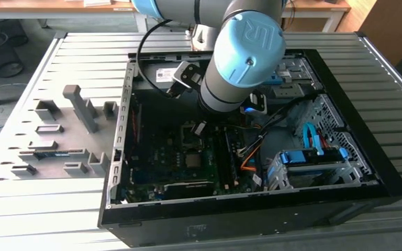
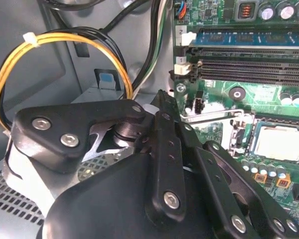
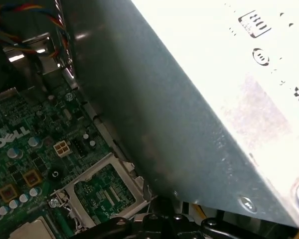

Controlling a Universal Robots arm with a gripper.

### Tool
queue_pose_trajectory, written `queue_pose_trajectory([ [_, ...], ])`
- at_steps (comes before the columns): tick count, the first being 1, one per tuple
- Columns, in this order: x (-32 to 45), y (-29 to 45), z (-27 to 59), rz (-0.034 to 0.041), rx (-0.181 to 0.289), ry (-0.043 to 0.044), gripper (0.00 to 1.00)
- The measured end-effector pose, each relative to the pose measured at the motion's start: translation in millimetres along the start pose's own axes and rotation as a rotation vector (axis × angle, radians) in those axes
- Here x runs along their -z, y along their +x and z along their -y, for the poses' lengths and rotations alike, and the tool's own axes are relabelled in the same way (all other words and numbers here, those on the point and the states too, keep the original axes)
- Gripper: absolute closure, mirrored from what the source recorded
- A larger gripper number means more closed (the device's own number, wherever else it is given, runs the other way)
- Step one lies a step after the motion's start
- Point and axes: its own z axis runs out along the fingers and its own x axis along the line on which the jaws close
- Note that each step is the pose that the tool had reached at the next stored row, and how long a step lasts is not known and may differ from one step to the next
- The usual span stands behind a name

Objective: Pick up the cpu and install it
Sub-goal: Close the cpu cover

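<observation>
Slatted metal table [image 1: 82,47] carries an open computer case [image 1: 257,209] lying on its side with the panel off; I judge that is so the motherboard [image 1: 166,157] faces up and my arm can come down into it from above. Near the table's edge on the exterior view's left sits a grey fixture tray [image 1: 54,136] with upright holders, well apart from the work.

My claw [image 2: 199,169] hangs inside the case, over the board, near the grey power-supply box [image 3: 214,99]; it is shut. I see nothing in its grasp.

1 small silver-topped square, the cpu [image 2: 281,142], lies flat in its socket on the motherboard, just beside the memory slots [image 2: 249,59]; to my eye it is already seated. A metal retention frame [image 3: 104,184] next to it looks swung open, which would leave the socket free from above, though I cannot be sure of its angle.

Yellow wires [image 2: 20,59] loop along the case wall, clear of the socket. The power-supply box blocks much of the first wrist view, and the cpu's far edge runs out of the second wrist view.
</observation>
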Motion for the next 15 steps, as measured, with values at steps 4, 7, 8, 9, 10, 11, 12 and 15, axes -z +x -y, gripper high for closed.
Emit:
queue_pose_trajectory([
  [4,3.9,-0.7,-1.8,0.0021,0.001,-0.0006,0.90],
  [7,6.3,-1.2,-2.5,0.0045,0.001,-0.0023,0.90],
  [8,6.7,-1.2,-2.6,0.0054,0.002,-0.0029,0.90],
  [9,7.0,-1.2,-2.6,0.0062,0.002,-0.0034,0.90],
  [10,7.3,-1.1,-2.6,0.0069,0.002,-0.0039,0.90],
  [11,7.5,-1.1,-2.6,0.0073,0.002,-0.0043,0.90],
  [12,7.9,-1.0,-2.6,0.0080,0.002,-0.0048,0.90],
  [15,9.6,-0.6,-2.5,0.0113,0.003,-0.0072,0.90],
])
